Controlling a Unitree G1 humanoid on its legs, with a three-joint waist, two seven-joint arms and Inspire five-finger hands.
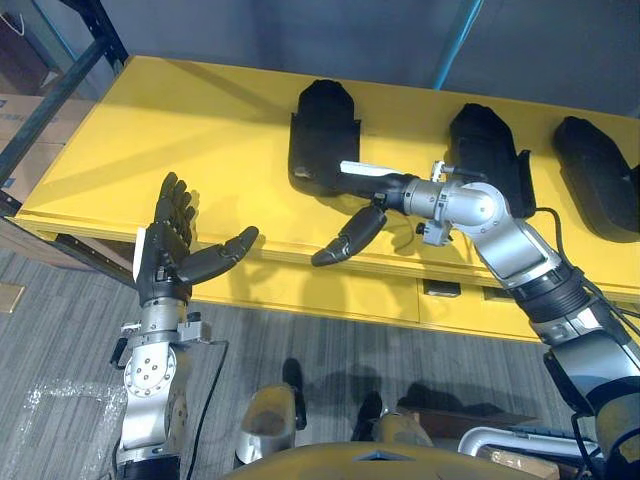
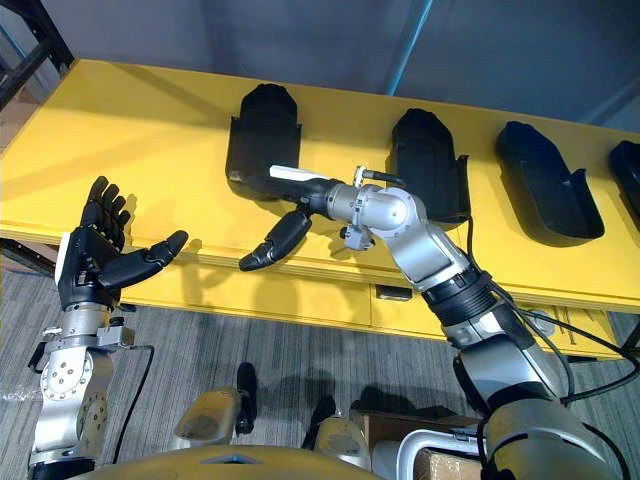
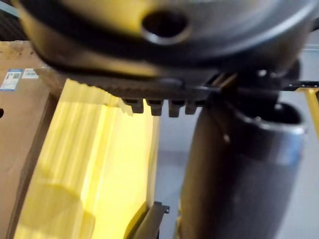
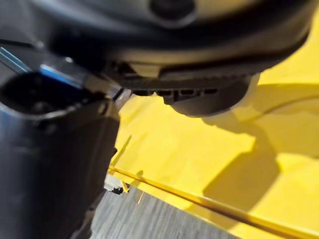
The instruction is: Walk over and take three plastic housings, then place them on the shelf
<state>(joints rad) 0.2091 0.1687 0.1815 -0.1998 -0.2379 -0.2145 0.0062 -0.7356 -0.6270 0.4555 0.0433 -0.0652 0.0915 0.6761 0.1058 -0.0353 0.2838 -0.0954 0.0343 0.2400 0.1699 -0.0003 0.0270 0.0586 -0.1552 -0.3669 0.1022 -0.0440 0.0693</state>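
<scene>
Glossy yellow worktop (image 1: pixel 150 150) carries moulded black housings (image 1: pixel 487 150) in a row. Right robot hand (image 1: pixel 385 187) reaches the leftmost housing (image 1: pixel 322 130), thumb splayed, gripping nothing. Left robot hand (image 1: pixel 165 250) is spread wide, empty.

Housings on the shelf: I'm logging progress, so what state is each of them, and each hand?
Left housing: lying on shelf, right hand at its near end.
Middle housing: lying on shelf, untouched.
Right housing: lying on shelf, untouched.
Far-right housing: on shelf, partly in view.
Left hand: open, empty, raised before the shelf.
Right hand: open, empty.
</scene>
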